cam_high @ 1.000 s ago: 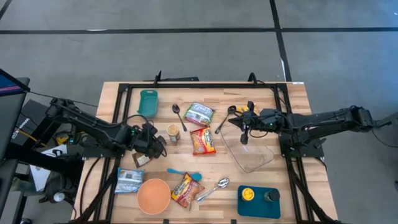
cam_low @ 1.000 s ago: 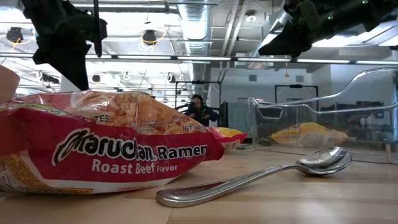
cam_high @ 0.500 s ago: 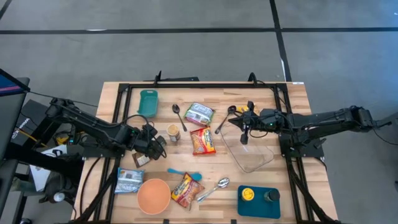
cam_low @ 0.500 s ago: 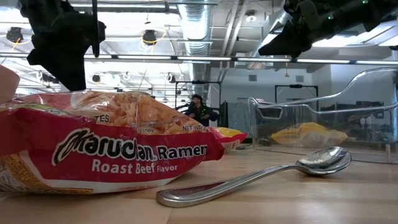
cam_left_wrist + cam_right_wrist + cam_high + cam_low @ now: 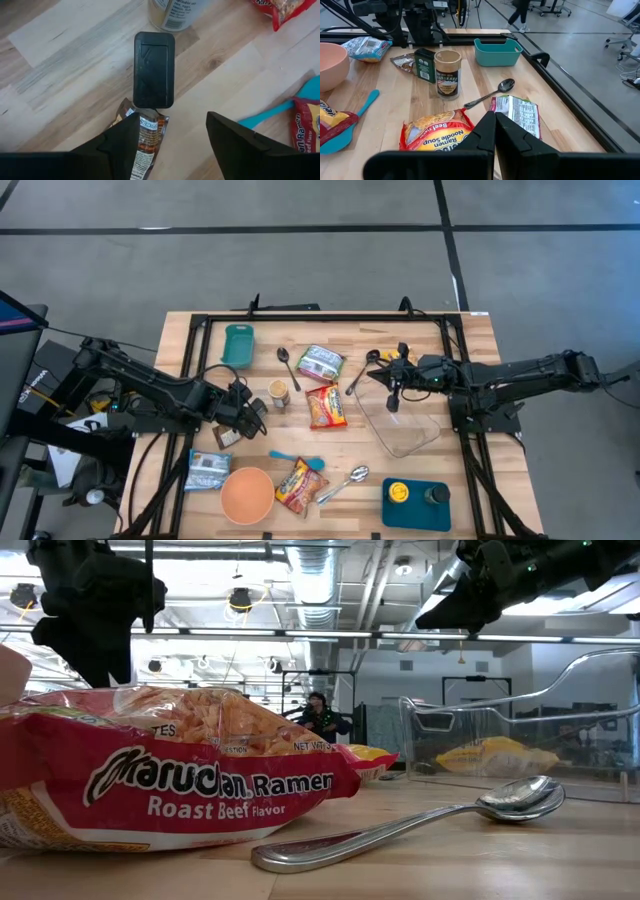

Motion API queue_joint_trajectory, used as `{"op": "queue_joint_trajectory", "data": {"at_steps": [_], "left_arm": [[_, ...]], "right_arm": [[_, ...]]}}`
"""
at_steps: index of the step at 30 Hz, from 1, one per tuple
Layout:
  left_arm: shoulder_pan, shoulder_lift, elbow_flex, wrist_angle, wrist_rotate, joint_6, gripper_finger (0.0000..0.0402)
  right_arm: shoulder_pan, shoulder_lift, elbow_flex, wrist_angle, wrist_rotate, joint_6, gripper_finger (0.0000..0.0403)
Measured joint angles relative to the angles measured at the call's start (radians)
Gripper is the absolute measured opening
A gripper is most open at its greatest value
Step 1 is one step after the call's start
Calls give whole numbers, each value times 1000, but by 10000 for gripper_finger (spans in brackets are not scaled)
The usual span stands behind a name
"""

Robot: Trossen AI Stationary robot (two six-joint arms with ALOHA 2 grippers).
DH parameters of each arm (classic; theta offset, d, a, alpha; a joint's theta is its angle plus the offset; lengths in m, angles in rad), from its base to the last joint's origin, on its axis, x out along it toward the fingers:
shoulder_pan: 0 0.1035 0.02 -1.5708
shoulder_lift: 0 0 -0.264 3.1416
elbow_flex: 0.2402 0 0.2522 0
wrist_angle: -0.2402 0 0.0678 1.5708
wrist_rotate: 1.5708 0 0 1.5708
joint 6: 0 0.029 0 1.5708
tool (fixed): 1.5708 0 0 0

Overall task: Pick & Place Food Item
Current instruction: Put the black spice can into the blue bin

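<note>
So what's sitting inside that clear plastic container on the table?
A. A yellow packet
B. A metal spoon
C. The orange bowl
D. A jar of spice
A: in the low view a yellow packet shows behind the wall of the clear container; no spoon, bowl or jar shows in it.

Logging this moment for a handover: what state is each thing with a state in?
Left end effector: fingers apart, over a small brown snack packet lying flat.
Small black rectangular box: upright on the wood, ungripped.
Right end effector: shut, holding nothing.
Clear plastic container: open-topped.
Peach round bowl: upright, nothing visible inside.
Teal rectangular bin: upright.
Brown glass jar: upright, lidded.
</note>
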Motion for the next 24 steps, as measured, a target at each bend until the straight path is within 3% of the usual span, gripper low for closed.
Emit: {"op": "queue_joint_trajectory", "data": {"at_steps": [12, 19, 24], "left_arm": [[-107, 3, -9, 3, -48, -115, 201], [-155, 3, -123, 41, -72, -262, 208], [-156, 3, -189, 137, -63, -262, 218]], "right_arm": [[0, 0, 0, -8, 0, 0, 1], [0, 0, 0, -8, 0, 0, 1], [0, 0, 0, -8, 0, 0, 1]]}}
